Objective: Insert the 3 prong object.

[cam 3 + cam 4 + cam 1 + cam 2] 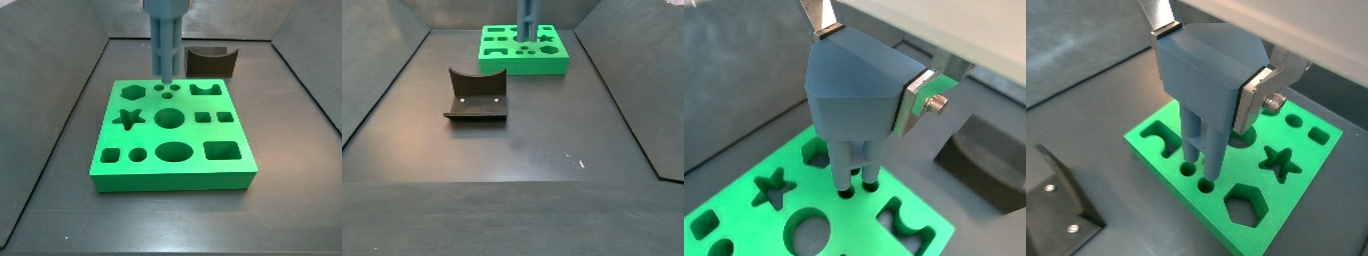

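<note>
In a wrist view the tool point(871, 70) is clamped on the 3 prong object point(851, 95), its silver plates pressed flat against two opposite sides of the blue-grey body. One finger point(919, 98) shows with its dark pad against the near side. The piece hangs straight down from the tool, and its rod tips sit just above the small round holes of the green block point(738, 205), close to a star-shaped hole.

In a wrist view from the opposite side, the tool point(1213, 65) grips the 3 prong object point(1207, 80) the same way. The rods hang just above the top face of the green block point(1200, 215), at small round holes near its edge. A dark bracket, the fixture point(1060, 205), shows in a corner, apart from the block.

In a side view the 3 prong object point(163, 40) stands upright over the far row of the green block point(167, 172), its lower end at the small holes between a hexagon hole and a notched hole. The fixture point(211, 60) stands behind the block on the desk point(54, 150).

In a side view from farther off, the 3 prong object point(528, 20) rises above the green block point(523, 65) at the far end of the desk point(516, 140). The fixture point(476, 97) stands nearer, well apart from the block. The tool itself is out of frame here.
</note>
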Available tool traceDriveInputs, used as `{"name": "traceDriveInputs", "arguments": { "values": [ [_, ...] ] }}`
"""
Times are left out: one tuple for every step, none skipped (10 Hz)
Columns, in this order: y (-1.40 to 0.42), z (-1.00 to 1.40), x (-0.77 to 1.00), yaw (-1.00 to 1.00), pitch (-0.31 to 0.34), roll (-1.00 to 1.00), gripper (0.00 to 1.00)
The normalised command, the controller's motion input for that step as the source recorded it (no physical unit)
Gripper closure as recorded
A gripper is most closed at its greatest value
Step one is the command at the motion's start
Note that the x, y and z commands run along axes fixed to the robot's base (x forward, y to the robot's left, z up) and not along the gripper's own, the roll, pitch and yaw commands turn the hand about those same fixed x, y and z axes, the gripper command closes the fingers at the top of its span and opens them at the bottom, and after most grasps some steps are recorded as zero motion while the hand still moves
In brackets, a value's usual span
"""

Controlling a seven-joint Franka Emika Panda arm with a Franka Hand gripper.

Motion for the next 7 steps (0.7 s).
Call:
{"name": "traceDriveInputs", "arguments": {
  "values": [
    [0.00, -0.45, 0.04, 0.00, 0.000, 0.13, 1.00],
    [0.06, -0.33, 0.12, 0.00, 0.030, 0.12, 1.00],
    [0.21, -0.21, 0.11, 0.00, 0.054, 0.09, 1.00],
    [0.23, -0.17, 0.23, -0.07, 0.084, 0.07, 1.00],
    [0.18, -0.23, 0.17, -0.14, 0.051, 0.06, 1.00],
    [0.00, -0.62, 0.00, -0.14, -0.063, -0.03, 1.00],
    [-0.08, -0.81, 0.00, -0.15, -0.120, -0.13, 1.00]
  ]
}}
